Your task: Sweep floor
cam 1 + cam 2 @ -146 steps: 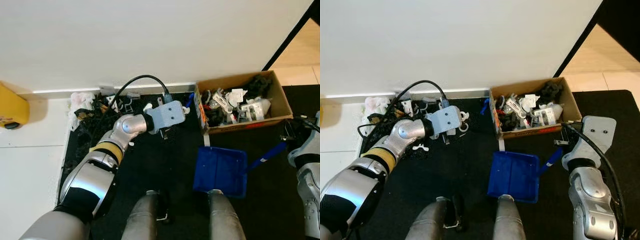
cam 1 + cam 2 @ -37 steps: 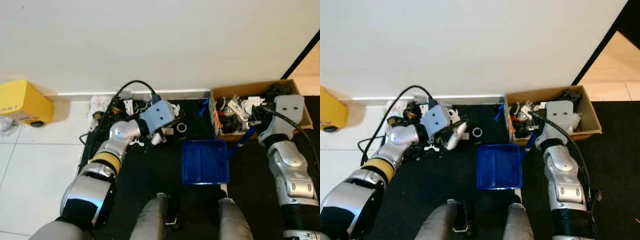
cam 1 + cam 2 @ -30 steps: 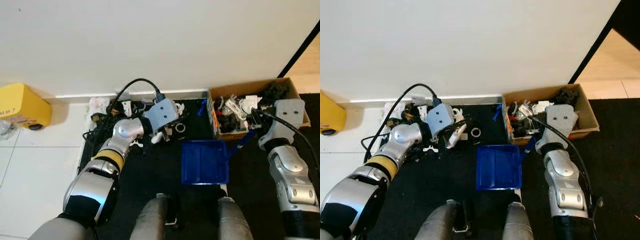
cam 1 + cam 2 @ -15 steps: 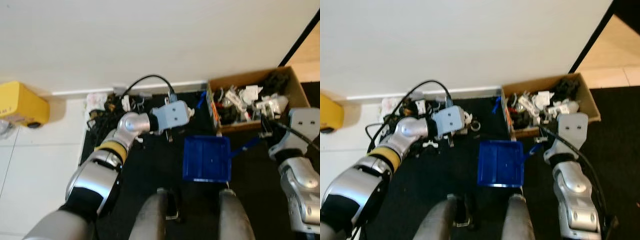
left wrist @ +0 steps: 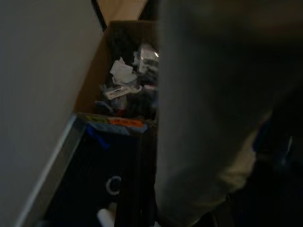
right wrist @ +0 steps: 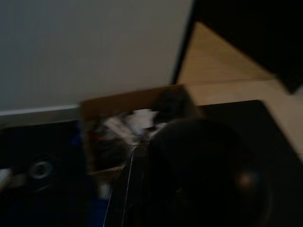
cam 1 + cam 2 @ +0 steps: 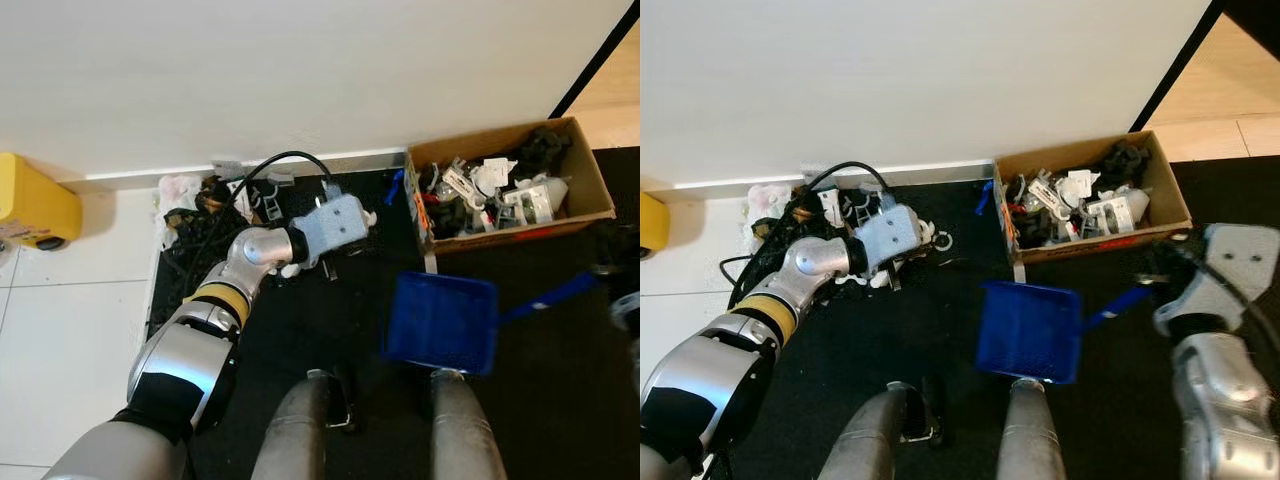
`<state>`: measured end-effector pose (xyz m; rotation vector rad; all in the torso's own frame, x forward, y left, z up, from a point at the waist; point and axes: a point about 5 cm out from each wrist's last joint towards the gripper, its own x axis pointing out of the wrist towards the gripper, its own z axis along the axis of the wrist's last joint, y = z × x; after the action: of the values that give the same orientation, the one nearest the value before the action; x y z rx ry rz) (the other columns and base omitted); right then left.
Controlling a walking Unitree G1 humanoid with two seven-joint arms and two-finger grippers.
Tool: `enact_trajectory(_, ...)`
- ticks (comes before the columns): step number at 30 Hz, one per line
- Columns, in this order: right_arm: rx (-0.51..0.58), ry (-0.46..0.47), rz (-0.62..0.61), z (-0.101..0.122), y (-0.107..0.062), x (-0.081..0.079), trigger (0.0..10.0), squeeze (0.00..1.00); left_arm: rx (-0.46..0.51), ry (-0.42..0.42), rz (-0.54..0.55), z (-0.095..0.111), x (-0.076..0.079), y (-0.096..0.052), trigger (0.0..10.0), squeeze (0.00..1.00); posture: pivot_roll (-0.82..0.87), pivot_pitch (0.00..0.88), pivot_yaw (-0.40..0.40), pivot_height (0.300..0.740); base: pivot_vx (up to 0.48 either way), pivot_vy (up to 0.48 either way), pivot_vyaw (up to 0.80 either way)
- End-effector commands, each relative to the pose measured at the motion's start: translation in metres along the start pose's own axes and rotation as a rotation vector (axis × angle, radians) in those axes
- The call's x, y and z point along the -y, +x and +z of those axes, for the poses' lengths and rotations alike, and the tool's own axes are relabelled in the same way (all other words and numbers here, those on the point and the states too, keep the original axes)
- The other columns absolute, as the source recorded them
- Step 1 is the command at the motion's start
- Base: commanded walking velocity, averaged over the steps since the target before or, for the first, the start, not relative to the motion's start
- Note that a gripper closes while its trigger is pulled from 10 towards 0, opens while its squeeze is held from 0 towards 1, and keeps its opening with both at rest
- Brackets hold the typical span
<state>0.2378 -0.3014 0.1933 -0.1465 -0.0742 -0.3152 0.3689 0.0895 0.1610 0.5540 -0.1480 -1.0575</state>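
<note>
the blue dustpan (image 7: 1029, 330), light, stiff plastic best held by its thin handle, sits on the black mat's middle below the cardboard box (image 7: 500, 190), its handle toward the right end effector (image 7: 1155, 278), whose grip i cannot tell.

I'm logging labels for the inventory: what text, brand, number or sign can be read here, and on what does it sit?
None can be read.
Cardboard box: a coloured strip of print on its end wall, too small and blurred.
Items inside the box: white packets, any print illegible.
Yellow object by the wall: dark marks low on its side, unreadable.
Blue dustpan: no marking visible.
</note>
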Motion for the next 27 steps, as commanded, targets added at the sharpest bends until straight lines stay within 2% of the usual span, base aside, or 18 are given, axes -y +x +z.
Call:
enact_trajectory(1,-0.062,-0.028,-0.043,-0.011,-0.004,0.01,10.0,0.0,0.012,-0.074,-0.007,-0.005,0.006,0.002,10.0,0.0,-0.19,0.493,0.103,0.74,0.0,0.0,0.0)
enact_trajectory(3,-0.067,-0.034,-0.046,-0.011,-0.004,0.012,10.0,0.0,0.023,-0.09,-0.001,-0.003,0.006,0.003,10.0,0.0,-0.19,0.493,0.103,0.74,0.0,0.0,0.0)
enact_trajectory(6,-0.078,-0.02,-0.037,-0.012,-0.007,0.008,10.0,0.0,0.079,-0.152,-0.049,0.004,0.01,0.011,10.0,0.0,-0.19,0.491,0.111,0.74,0.0,0.0,0.0)
enact_trajectory(13,-0.091,0.001,-0.021,-0.017,-0.009,0.001,10.0,0.0,0.126,-0.171,-0.161,0.009,0.017,0.014,10.0,0.0,-0.17,0.482,0.123,0.74,0.0,0.0,0.0)
enact_trajectory(15,-0.088,0.02,0.004,-0.019,-0.007,-0.007,10.0,0.0,0.153,-0.19,-0.251,0.01,0.02,0.012,10.0,0.0,-0.15,0.473,0.128,0.74,0.0,0.0,0.0)
enact_trajectory(18,-0.078,0.042,0.031,-0.019,-0.003,-0.016,10.0,0.0,0.187,-0.209,-0.328,0.012,0.022,0.008,10.0,0.0,-0.13,0.461,0.13,0.74,0.0,0.0,0.0)
enact_trajectory(20,-0.075,0.05,0.041,-0.02,-0.001,-0.02,10.0,0.0,0.199,-0.218,-0.345,0.012,0.022,0.007,10.0,0.0,-0.13,0.461,0.13,0.74,0.0,0.0,0.0)
enact_trajectory(23,-0.062,0.078,0.082,-0.021,0.005,-0.035,10.0,0.0,0.242,-0.25,-0.392,0.015,0.02,0.002,10.0,0.0,-0.09,0.44,0.136,0.74,0.0,0.0,0.0)
enact_trajectory(24,-0.062,0.078,0.082,-0.021,0.005,-0.035,10.0,0.0,0.242,-0.25,-0.392,0.015,0.02,0.002,10.0,0.0,-0.09,0.44,0.136,0.74,0.0,0.0,0.0)
enact_trajectory(26,-0.05,0.096,0.116,-0.021,0.01,-0.049,10.0,0.0,0.273,-0.253,-0.405,0.019,0.017,-0.002,10.0,0.0,-0.06,0.419,0.14,0.74,0.0,0.0,0.0)
enact_trajectory(27,-0.05,0.096,0.116,-0.021,0.01,-0.049,10.0,0.0,0.273,-0.253,-0.405,0.019,0.017,-0.002,10.0,0.0,-0.06,0.419,0.14,0.74,0.0,0.0,0.0)
